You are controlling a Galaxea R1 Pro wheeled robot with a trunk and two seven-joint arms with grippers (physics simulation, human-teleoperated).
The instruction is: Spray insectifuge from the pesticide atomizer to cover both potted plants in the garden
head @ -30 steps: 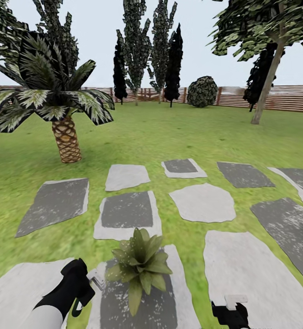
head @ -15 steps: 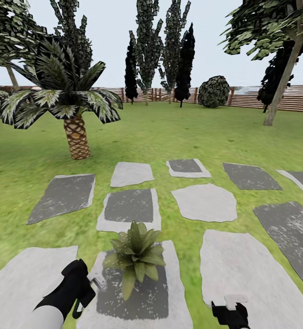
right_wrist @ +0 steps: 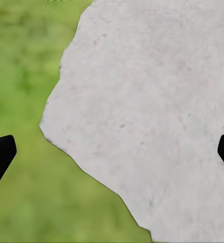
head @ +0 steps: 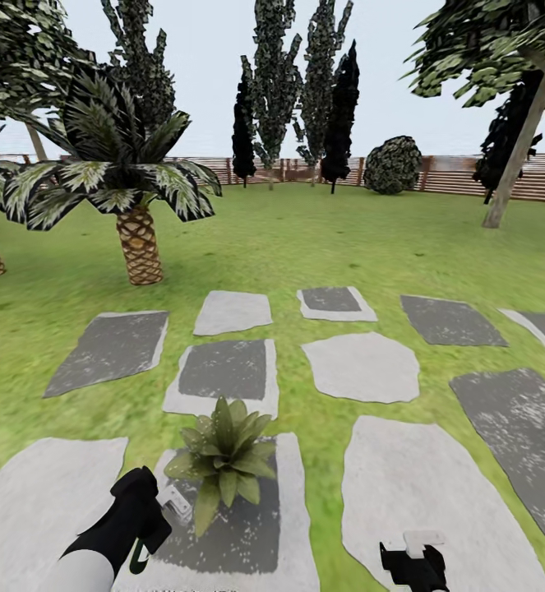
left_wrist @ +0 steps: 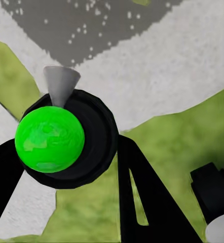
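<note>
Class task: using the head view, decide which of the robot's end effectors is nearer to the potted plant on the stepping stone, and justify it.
Left. The left end effector, holding the pesticide atomizer, sits right beside the potted plant; the right end effector hangs farther off, over the neighbouring stone.

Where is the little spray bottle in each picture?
Head view: the spray bottle sits low on the left, in the left pincer, its whitish nozzle beside the spiky potted plant.
Left wrist view: it is seen end-on, bright green and round, with the grey nozzle on its far side.
Right wrist view: not in it.
Shared landmark: the pale stepping stones on the grass.
</note>
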